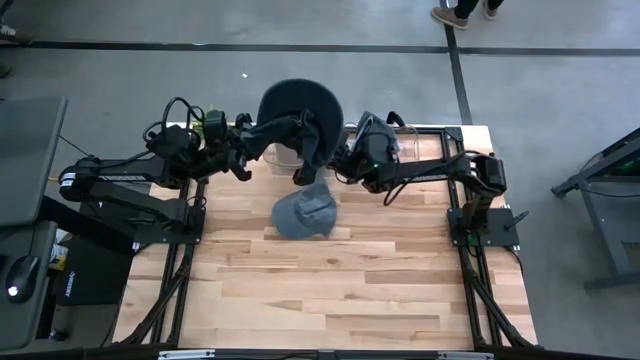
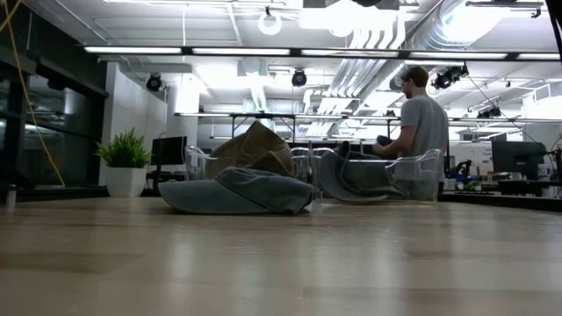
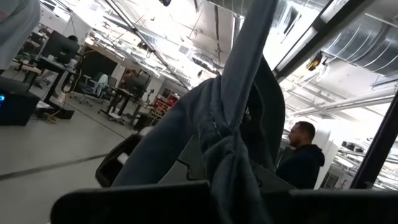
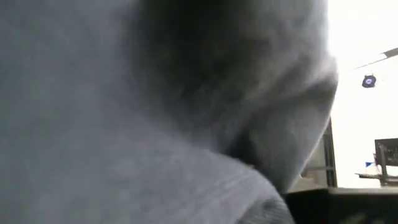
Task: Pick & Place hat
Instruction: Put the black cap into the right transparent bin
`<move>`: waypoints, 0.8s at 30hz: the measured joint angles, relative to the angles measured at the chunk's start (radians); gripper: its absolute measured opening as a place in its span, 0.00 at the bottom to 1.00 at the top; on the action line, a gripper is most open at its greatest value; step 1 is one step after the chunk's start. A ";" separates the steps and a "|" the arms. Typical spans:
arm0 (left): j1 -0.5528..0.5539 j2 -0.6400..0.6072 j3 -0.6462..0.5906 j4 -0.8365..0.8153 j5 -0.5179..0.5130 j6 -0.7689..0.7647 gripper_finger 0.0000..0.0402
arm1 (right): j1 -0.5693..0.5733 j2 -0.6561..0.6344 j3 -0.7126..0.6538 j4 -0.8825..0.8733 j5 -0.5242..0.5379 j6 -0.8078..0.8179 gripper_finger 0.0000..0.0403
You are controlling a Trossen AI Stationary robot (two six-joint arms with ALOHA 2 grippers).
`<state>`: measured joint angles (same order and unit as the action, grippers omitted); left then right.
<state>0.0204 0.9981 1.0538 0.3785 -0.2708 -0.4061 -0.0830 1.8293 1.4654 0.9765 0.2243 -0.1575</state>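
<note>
A dark blue-grey hat [image 1: 300, 105] [image 1: 298, 128] is held up over the table's far middle, with my left gripper shut on it. In the left wrist view its cloth [image 3: 242, 106] rises straight ahead of that gripper [image 3: 231, 202]. My right gripper [image 1: 338, 162] is close against the hat's hanging lower part, on its right side. Grey cloth [image 4: 155, 112] fills the right wrist view. A second, lighter grey hat [image 1: 304, 212] lies on the wood below, resting on its brim and crown edge [image 2: 237, 191]. My left gripper pinches a bunched, gathered fold of the dark hat's cloth [image 3: 227, 168] between its two fingers. The fingers come from the table's left, slanting upward. The hat is lifted clear of the table, its round part up and a tail of cloth [image 1: 306, 172] hanging below.
Clear plastic bins stand along the far edge [image 1: 405, 140] [image 2: 413, 175]; a brown hat [image 2: 255, 147] and a grey one [image 2: 351, 175] show in them. A person [image 2: 423, 114] is in the room behind. Bare wood [image 1: 330, 290] covers the near half of the table.
</note>
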 joint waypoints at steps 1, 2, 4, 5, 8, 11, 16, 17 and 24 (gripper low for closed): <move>0.000 0.000 0.000 -0.004 0.000 0.000 0.00 | 0.000 -0.007 0.000 -0.018 -0.006 0.000 0.09; 0.000 0.000 0.000 -0.009 0.000 0.000 0.00 | 0.000 -0.011 0.000 -0.023 -0.013 0.000 0.05; 0.000 0.000 0.000 -0.021 0.000 0.000 0.00 | 0.000 -0.018 0.000 -0.032 -0.012 0.003 0.02; 0.000 0.000 0.000 -0.025 0.000 0.001 0.00 | 0.000 -0.018 0.000 -0.033 0.001 0.020 0.03; 0.000 0.000 0.000 -0.040 -0.001 0.002 0.00 | 0.000 -0.023 0.000 -0.054 0.024 0.063 0.01; 0.000 0.000 0.000 -0.040 -0.001 0.027 0.00 | 0.000 -0.026 0.000 -0.084 0.039 0.076 0.01; 0.000 0.000 0.000 -0.042 -0.001 0.066 0.06 | 0.005 -0.027 0.000 -0.109 0.047 0.094 0.00; 0.000 0.000 0.000 -0.045 0.001 0.067 0.08 | 0.006 -0.027 0.000 -0.110 0.049 0.093 0.00; 0.000 0.000 0.000 -0.046 0.047 0.070 0.34 | 0.006 -0.027 0.000 -0.121 0.061 0.107 0.00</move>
<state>0.0200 0.9981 1.0538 0.3322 -0.2241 -0.3360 -0.0772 1.8027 1.4651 0.8552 0.2852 -0.0509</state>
